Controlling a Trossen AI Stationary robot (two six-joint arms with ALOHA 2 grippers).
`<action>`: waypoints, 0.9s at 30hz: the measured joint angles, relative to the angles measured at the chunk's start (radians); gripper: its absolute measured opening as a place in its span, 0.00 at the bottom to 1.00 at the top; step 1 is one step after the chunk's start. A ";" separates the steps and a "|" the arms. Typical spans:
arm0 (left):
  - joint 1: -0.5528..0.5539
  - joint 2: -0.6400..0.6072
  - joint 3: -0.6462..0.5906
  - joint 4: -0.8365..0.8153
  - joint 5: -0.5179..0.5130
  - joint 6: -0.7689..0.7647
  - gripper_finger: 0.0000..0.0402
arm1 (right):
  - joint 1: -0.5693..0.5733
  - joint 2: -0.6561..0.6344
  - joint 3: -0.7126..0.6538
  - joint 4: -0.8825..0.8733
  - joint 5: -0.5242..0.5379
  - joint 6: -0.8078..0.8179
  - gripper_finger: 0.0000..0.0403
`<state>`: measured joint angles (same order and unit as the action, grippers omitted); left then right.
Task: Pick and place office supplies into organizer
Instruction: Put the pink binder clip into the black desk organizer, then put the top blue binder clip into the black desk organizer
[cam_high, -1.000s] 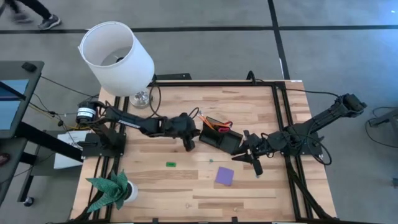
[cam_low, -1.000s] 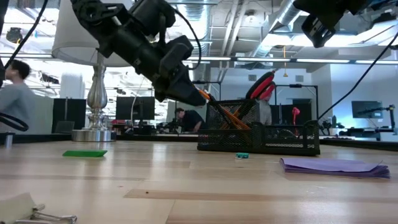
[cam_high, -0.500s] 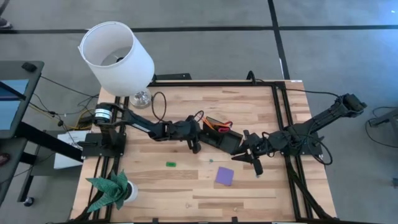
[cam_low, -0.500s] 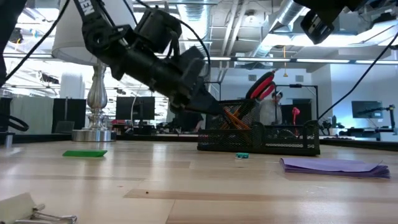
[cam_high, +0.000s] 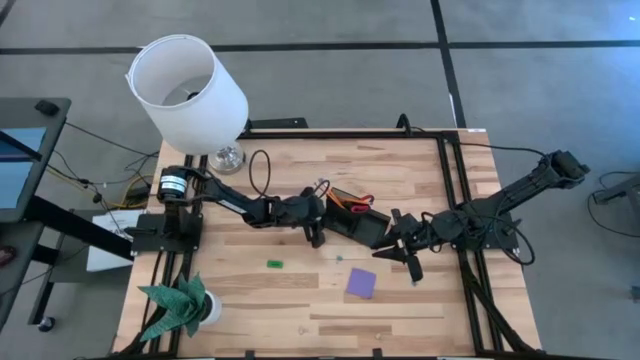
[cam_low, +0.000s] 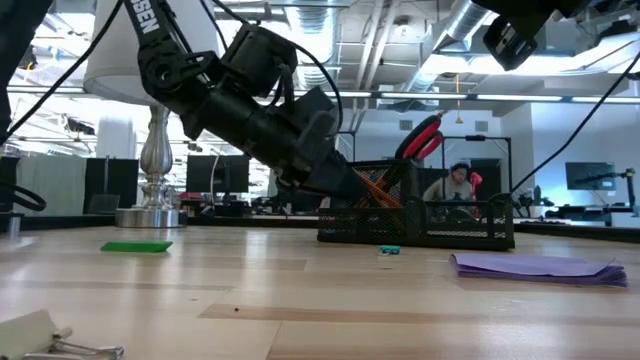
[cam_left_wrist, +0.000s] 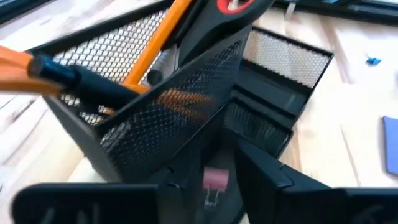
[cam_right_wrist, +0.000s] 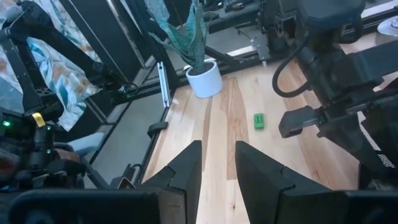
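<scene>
The black mesh organizer (cam_high: 352, 215) (cam_low: 420, 235) stands mid-table. Its tall back section holds red-handled scissors (cam_low: 420, 135), orange pencils (cam_left_wrist: 155, 43) and a black pen (cam_left_wrist: 81, 84). My left gripper (cam_high: 318, 232) (cam_low: 345, 185) slants down at the organizer's left end, opening, with a small pink clip (cam_left_wrist: 214, 179) in view between its fingers. My right gripper (cam_high: 392, 252) (cam_right_wrist: 217, 155) hovers right of the organizer, pointing left, with a narrow gap between its fingers. A purple note pad (cam_high: 361, 282) (cam_low: 540, 267), a green piece (cam_high: 274, 264) (cam_low: 137, 246) and a tiny teal piece (cam_high: 340, 257) lie flat on the table. The small pink clip's body (cam_left_wrist: 216, 177) shows loose between my left gripper's two parted fingers. The fingers come slanting down from the table's left toward the organizer's low front part. The clip's wire loop (cam_left_wrist: 211, 198) points back toward the wrist.
A white-shaded lamp (cam_high: 190, 85) stands at the far left corner and a green paper plant (cam_high: 180, 305) at the near left corner. A loose binder clip (cam_low: 60, 342) lies near the low camera. People sit in the room behind. Bare wood lies between the green piece and the note pad.
My left gripper has moved right and down toward the organizer's left end, carrying the small clip, and now reaches over its low front part. The right arm and the loose items have kept still.
</scene>
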<state>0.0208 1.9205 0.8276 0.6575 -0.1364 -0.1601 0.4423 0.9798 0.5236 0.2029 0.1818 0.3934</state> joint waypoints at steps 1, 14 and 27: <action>0.000 0.000 0.000 -0.013 -0.003 0.000 0.25 | 0.000 0.000 0.000 0.000 0.000 0.000 0.23; 0.000 -0.049 0.004 -0.055 -0.034 -0.020 0.35 | 0.001 0.000 0.000 0.000 0.000 0.000 0.23; 0.031 -0.299 0.006 -0.630 -0.277 0.057 0.35 | 0.002 0.000 0.000 -0.037 -0.001 0.000 0.23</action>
<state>0.0521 1.6211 0.8333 0.0275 -0.4138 -0.1029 0.4446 0.9798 0.5240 0.1654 0.1806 0.3935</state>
